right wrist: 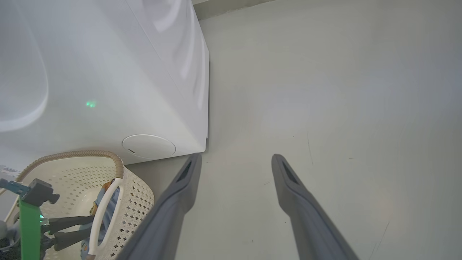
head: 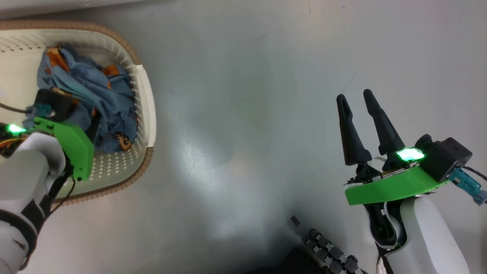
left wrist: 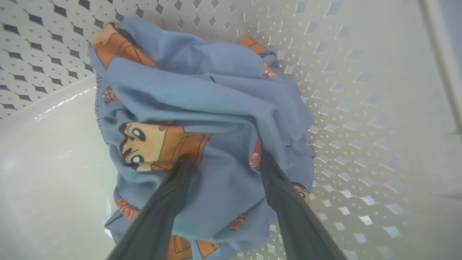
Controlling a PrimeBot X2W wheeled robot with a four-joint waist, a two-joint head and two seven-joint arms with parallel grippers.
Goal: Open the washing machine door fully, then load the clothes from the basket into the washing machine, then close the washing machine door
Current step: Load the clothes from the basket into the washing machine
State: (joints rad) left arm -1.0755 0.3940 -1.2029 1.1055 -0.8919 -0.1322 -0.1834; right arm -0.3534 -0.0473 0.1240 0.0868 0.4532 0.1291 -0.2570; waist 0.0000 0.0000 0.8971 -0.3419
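The left hand point(left wrist: 224, 157) is down inside the basket point(head: 114, 167), right over the clothes point(left wrist: 202, 90). Its two fingers point(left wrist: 169, 195) are spread wide, one on each side of a soft blue lump. It has not squeezed yet, so it holds nothing. The tips look like they poke into the cloth, but it is hard to be sure from so close. I think the fingers are wide so they can grab a big bunch in one go.

The clothes lie bunched up at the end of the basket by the white handle point(head: 146, 102). The basket sits on the floor point(head: 247, 95) just beside the washing machine point(right wrist: 108, 72), so the trip is short.

The right hand point(head: 354, 96) hangs over bare floor with its fingers apart, holding nothing. It is well apart from the basket, likely so it does not bump the other arm.
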